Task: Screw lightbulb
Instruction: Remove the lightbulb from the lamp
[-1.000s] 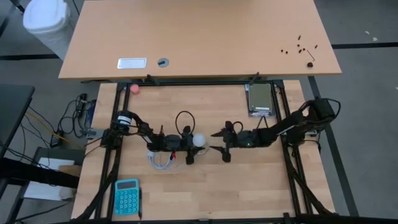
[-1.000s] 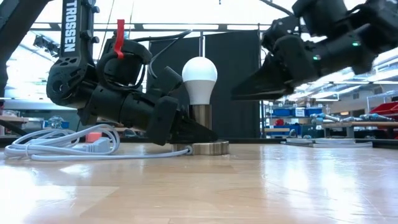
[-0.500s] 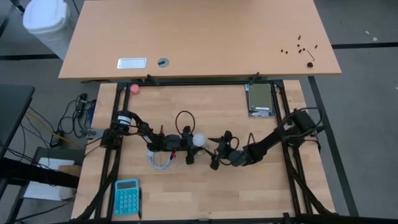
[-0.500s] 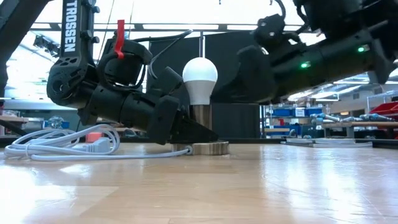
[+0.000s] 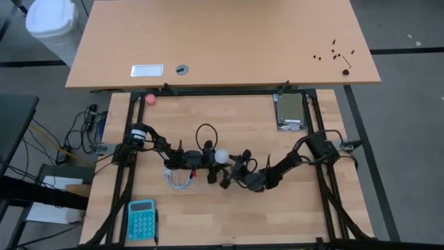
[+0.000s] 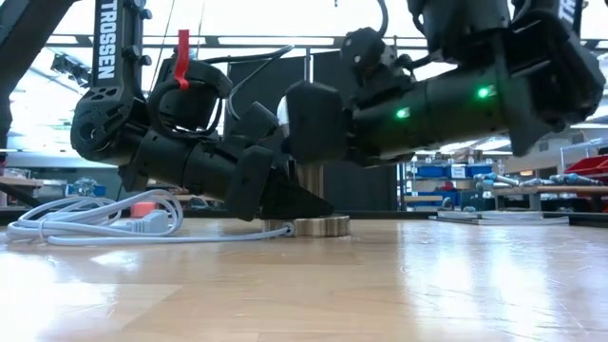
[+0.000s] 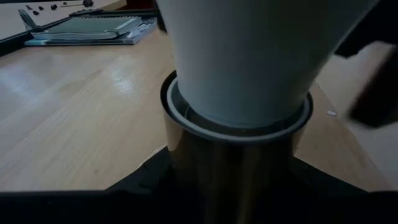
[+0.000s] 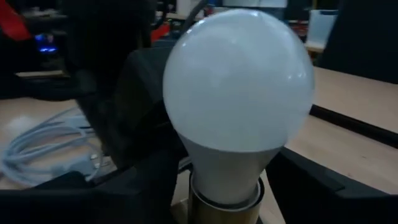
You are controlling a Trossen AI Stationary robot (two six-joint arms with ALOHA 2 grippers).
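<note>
White capital letters reading "TROSSEN" run vertically down the dark metal arm column (image 6: pixel 110 43) at the left; nothing else seems legible.

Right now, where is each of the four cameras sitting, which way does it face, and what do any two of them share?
High view: above the table, looking straight down; both arms meet at the lightbulb.
Low view: at table-top height, looking level into the room; both arms cross in front of the socket.
Left wrist view: on the left arm, close against the socket and bulb neck; its dark fingers flank the socket.
Right wrist view: on the right arm, facing the bulb globe; the left arm shows behind.
Shared: both wrist views show the lightbulb seated in the socket.
</note>
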